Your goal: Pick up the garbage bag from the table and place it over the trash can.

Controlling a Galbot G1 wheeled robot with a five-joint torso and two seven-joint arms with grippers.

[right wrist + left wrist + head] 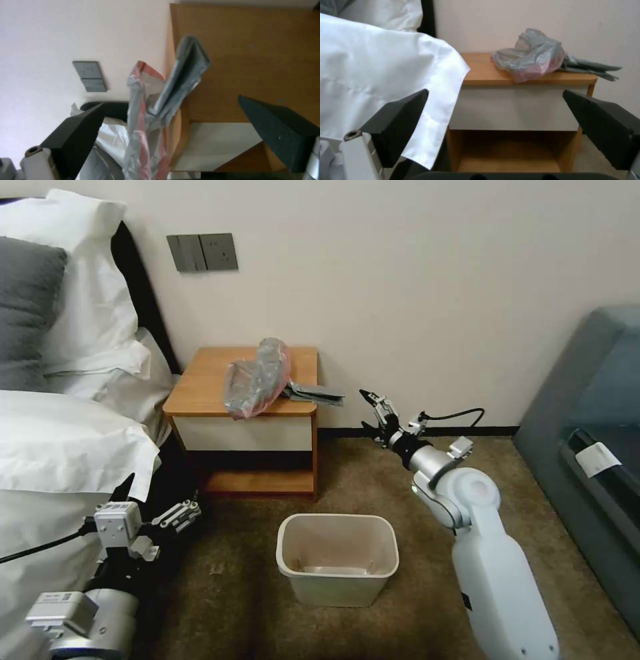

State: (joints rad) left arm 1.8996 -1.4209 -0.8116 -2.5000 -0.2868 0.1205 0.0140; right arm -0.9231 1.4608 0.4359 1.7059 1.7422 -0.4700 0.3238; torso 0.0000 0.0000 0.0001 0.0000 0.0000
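Reaching toward the table's (200, 390) right side, the right gripper (371, 410) is hovering just off that edge with its fingers spread wide and holding nothing, while the garbage bag (257, 377) is lying crumpled on the wooden top, its near end drooping over the front edge above the white drawer front. The bag's own grey end, still folded flat, is poking out past the table's right edge, toward the gripper. That end is looking like the part to take: a grasp coming in from the right could be catching the bag by it. The bag's thin, crinkly film may also be slipping between the pads if only a loose fold is pinched, and a bunched grab would be leaving its mouth closed, making it hard to spread over a rim. The trash can (337, 559) is standing upright on the carpet, nearer than the table, and appears unlined and empty. The left gripper (157, 507) is waiting low at the near left beside the white bedsheet (60, 440), its fingers also apart and empty.
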